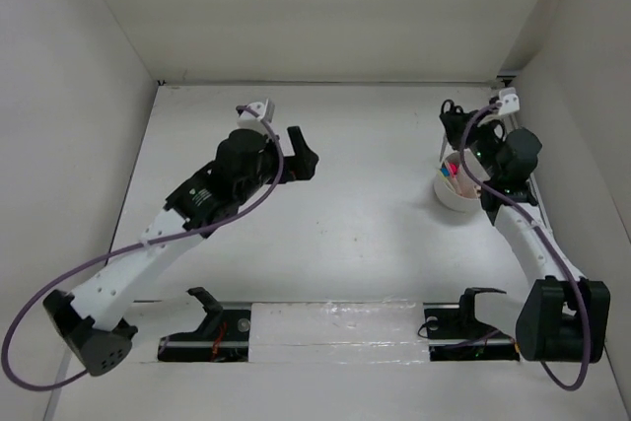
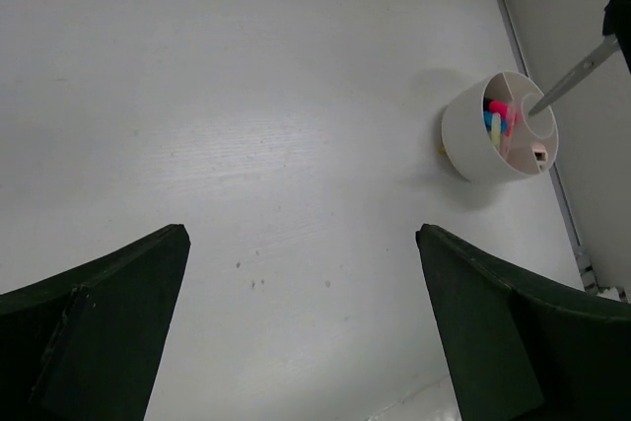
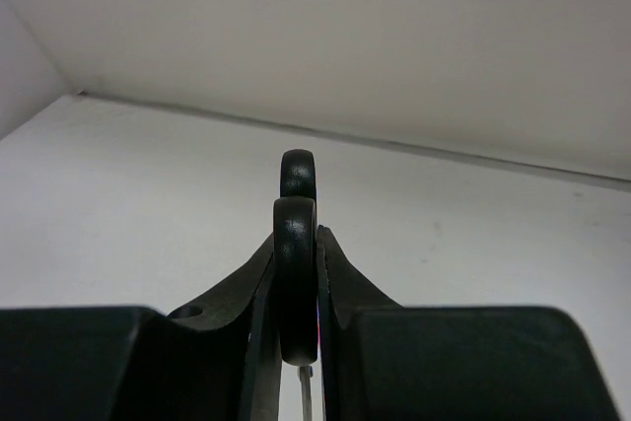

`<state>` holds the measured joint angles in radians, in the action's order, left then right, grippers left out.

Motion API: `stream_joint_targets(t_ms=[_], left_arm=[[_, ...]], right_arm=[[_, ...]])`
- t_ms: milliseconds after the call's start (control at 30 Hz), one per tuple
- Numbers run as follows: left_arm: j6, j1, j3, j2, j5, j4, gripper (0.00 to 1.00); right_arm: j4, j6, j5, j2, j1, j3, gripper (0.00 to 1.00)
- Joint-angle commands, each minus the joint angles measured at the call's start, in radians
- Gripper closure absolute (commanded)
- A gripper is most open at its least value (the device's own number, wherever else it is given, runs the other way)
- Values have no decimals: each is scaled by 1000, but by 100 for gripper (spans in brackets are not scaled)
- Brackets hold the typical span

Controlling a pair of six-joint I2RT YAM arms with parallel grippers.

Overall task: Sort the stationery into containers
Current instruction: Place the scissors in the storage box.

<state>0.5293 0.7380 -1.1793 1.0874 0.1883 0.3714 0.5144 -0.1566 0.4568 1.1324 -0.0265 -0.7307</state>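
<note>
Status: you look to be on the last item. Your right gripper (image 3: 298, 337) is clamped tight on the scissors (image 3: 296, 244), with the handle loops pinched between the fingers and the blades pointing down. In the left wrist view the blade tip is already inside the rim of the tub (image 2: 466, 140), over a compartment on its far side. I can't tell if it has bottomed out. The tub sits at the right edge of the table (image 1: 345, 224), close to the side wall (image 1: 582, 96).

In the tub: pink cap (image 2: 502, 111), blue cap (image 2: 487, 120) and yellow stick (image 2: 496, 133), bunched in one compartment. There's something small and pale in another, maybe an eraser, too small to call. I can't pick out the red pen.

The left gripper (image 2: 301, 244) is spread wide with nothing in it, over bare table well apart from the tub.

I can't spot any loose stationery in any view. There's a yellowish speck (image 2: 443, 150) at the tub's base, unclear what it is.

My read: nearly done. Left for you: lower the scissors in, let go, back the right arm out. The scissors are long against a low tub, so they could tip it.
</note>
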Motion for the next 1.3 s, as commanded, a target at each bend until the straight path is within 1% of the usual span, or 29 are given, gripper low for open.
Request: stream_joint_targets(t_ms=[0, 133, 167, 233, 267, 367, 433, 500, 667, 867, 1033, 1267], left_arm=[[-6, 0, 101, -95, -50, 32, 0], [-29, 0, 181, -165, -50, 69, 0], [-29, 0, 200, -181, -50, 69, 0], [-29, 0, 228, -222, -50, 69, 0], [-38, 0, 228, -233, -50, 60, 0], [-49, 0, 228, -253, -62, 47, 0], [-58, 0, 228, -262, -62, 47, 0], [-58, 0, 228, -262, -96, 47, 0], [-68, 0, 237, -262, -133, 37, 0], [-68, 0, 237, -271, -144, 27, 0], [-77, 0, 237, -271, -153, 27, 0], [-77, 0, 237, -281, -144, 27, 0]], right_arm=[[173, 8, 46, -16, -84, 5, 100], [185, 17, -9, -39, -147, 19, 100], [194, 17, -88, -49, -160, 28, 100], [246, 26, -139, -82, -170, 79, 100], [246, 26, -200, -92, -170, 95, 100], [272, 26, -311, -144, -179, 160, 100], [283, 26, -339, -180, -179, 204, 100], [305, 35, -371, -190, -179, 224, 100], [326, 45, -382, -166, -199, 235, 100], [409, 23, -321, -97, -237, 246, 100], [456, 5, -293, -14, -237, 226, 100], [498, -14, -251, 44, -237, 235, 100]])
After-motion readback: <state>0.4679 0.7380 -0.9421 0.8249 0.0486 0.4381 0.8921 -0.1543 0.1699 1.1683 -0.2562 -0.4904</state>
